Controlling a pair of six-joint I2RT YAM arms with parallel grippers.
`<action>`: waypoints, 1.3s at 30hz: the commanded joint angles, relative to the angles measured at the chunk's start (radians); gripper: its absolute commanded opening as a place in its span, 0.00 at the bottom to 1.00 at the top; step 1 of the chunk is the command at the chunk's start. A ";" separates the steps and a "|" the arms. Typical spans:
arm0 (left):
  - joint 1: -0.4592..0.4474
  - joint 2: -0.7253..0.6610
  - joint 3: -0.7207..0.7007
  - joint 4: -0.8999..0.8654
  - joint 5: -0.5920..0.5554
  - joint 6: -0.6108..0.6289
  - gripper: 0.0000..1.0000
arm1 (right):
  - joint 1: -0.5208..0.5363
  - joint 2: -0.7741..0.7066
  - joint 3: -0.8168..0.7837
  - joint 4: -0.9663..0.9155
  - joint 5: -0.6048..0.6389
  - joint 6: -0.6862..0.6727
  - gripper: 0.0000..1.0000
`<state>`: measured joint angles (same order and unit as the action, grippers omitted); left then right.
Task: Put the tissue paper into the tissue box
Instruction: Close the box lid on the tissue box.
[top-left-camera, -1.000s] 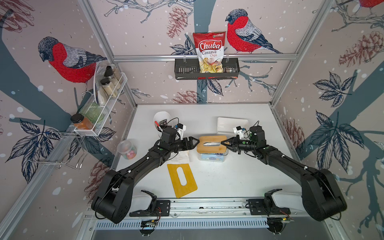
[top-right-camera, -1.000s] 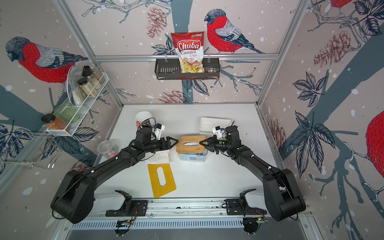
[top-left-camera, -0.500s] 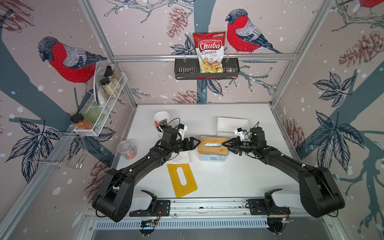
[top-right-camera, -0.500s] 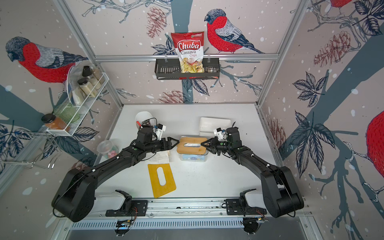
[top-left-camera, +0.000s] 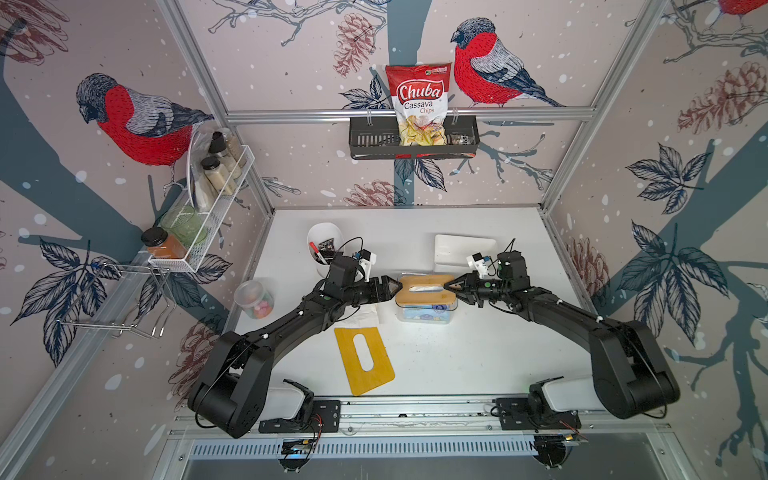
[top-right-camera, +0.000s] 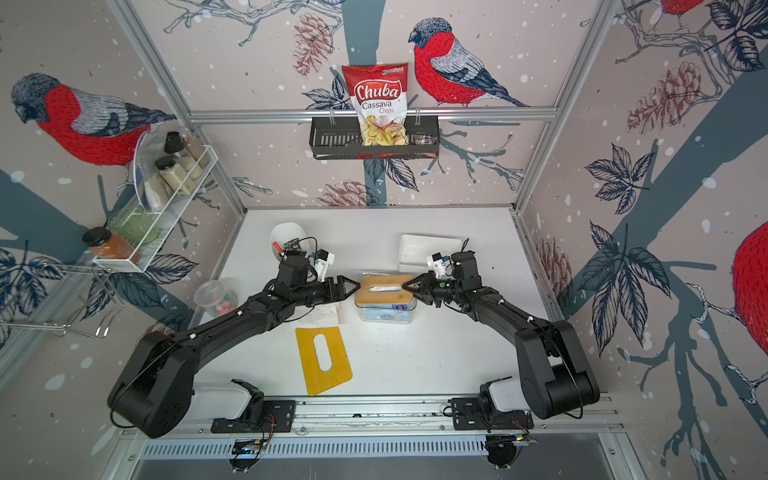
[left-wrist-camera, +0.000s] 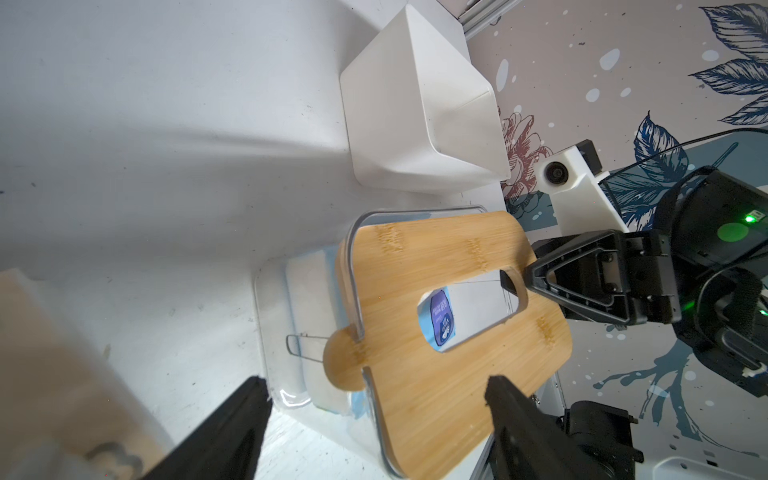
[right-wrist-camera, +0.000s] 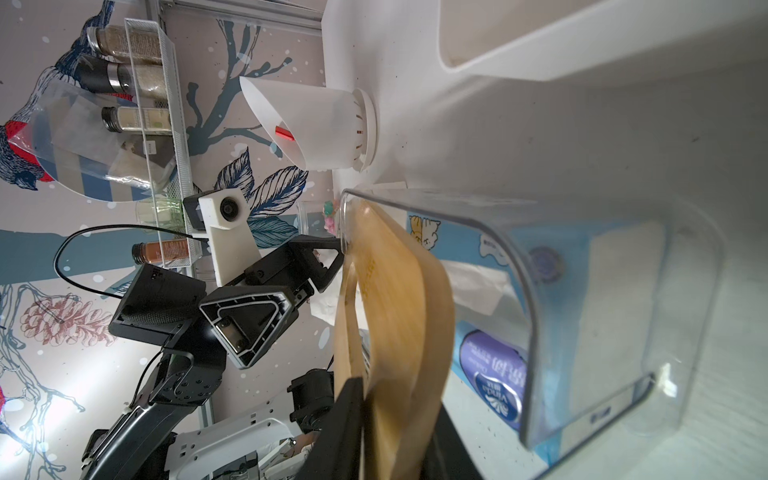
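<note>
Well, both arms meet over the tissue box in the middle of the table. It is a clear box, and its bamboo lid sits askew, lifted off the rim at the right-hand end. The right gripper is closed on that edge, with one finger above the wood and one beneath. The left gripper stands at the opposite end with its jaws wide apart, on either side of the lid's rounded tab. The tissue paper, a blue pack, lies inside the box, and its purple label seems to read "Vinda". A white tray sits close behind the box. In front and to the right the tabletop is bare as far as the rail, apart from a yellow slotted board at the front left. On the back wall a red bag reads "Chuba Cassava Chips".
</note>
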<state>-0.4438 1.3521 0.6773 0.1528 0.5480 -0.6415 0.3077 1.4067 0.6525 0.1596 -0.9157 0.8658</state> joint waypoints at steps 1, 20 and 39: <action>-0.007 0.008 0.005 0.040 0.009 -0.004 0.85 | 0.001 0.008 0.012 0.005 -0.020 -0.046 0.26; -0.036 0.133 0.060 0.062 0.007 -0.017 0.85 | 0.007 0.007 -0.005 0.086 -0.033 -0.007 0.22; -0.038 0.160 0.036 0.218 0.156 -0.153 0.85 | -0.002 -0.002 0.016 -0.017 0.020 -0.070 0.33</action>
<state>-0.4778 1.5288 0.7177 0.2882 0.6605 -0.7673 0.3099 1.4143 0.6563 0.1791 -0.9138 0.8318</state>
